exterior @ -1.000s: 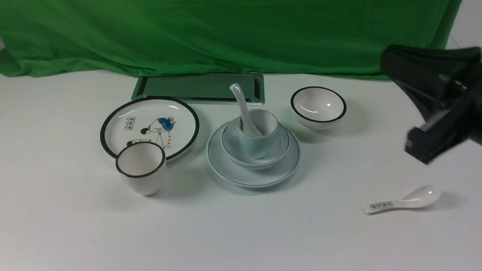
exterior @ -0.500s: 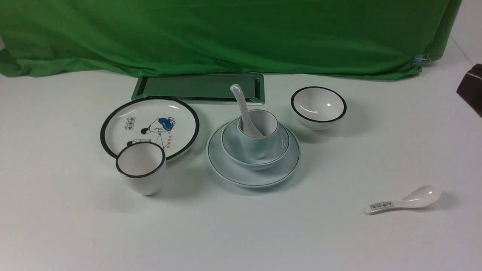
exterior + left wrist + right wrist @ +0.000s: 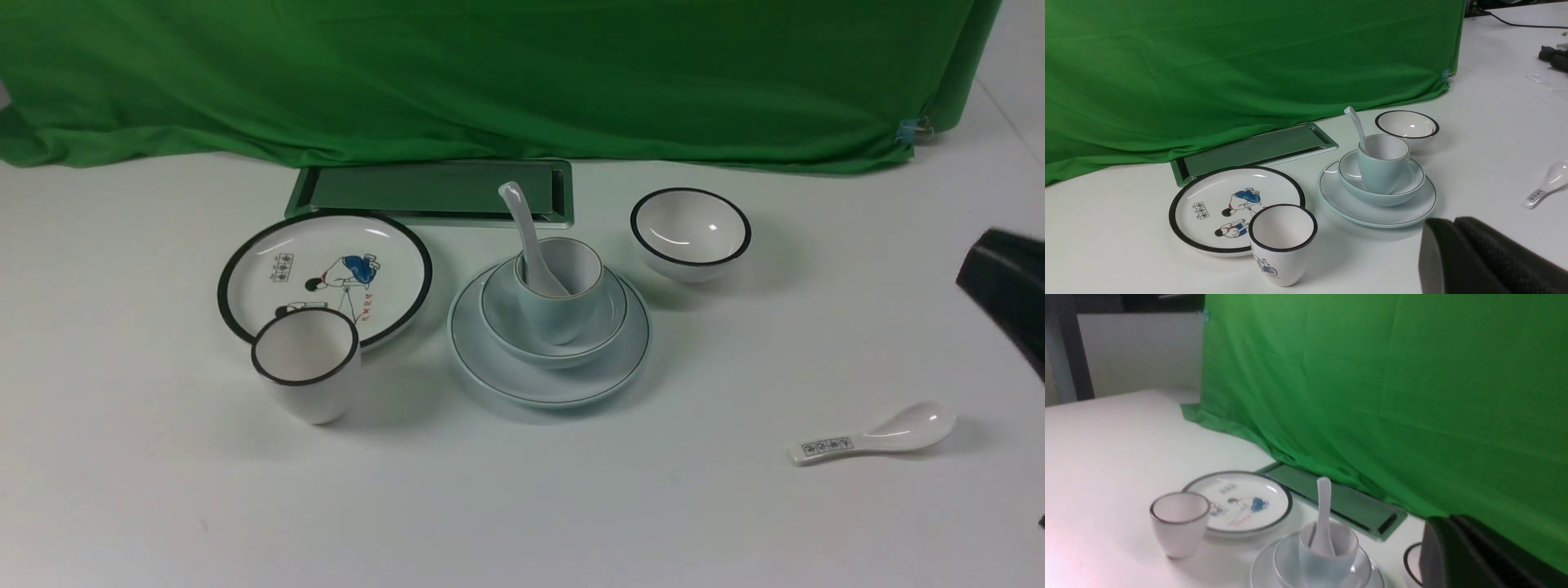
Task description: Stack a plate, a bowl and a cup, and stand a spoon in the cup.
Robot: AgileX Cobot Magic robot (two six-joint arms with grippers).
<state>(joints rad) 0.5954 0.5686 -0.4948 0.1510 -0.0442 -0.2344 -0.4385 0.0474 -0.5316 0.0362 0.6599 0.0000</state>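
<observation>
The stack stood near the middle of the white worktop [image 3: 522, 506]. The pale blue plate [image 3: 549, 385] lay flat on the surface, the shallow bowl [image 3: 500, 314] sat on it, and the small blue cup [image 3: 563, 318] stood upright inside the bowl. The plain white spoon [image 3: 522, 224] rested scoop-down in the cup, its handle slanting up over the rim toward the green cloth [image 3: 490, 73] at the back.

Nothing touched the stack. The left fingers [image 3: 1494, 261] were pressed together and empty, raised well above the worktop and well clear of the plate. The right fingers [image 3: 1478, 555] were closed as well and held nothing. Only a dark part of the right arm [image 3: 1008, 286] showed at the right edge of the front view.

To the left of the stack lay the cartoon plate [image 3: 392, 269], with the black-rimmed cup [image 3: 306, 384] standing at its near edge — whether they touched I could not tell. The black-rimmed bowl [image 3: 690, 233] sat to the right, just behind the stack and apart from it. The patterned spoon [image 3: 873, 437] lay alone far to the right — scoop upward. A metal panel [image 3: 433, 192] lay flat along the foot of the cloth.
</observation>
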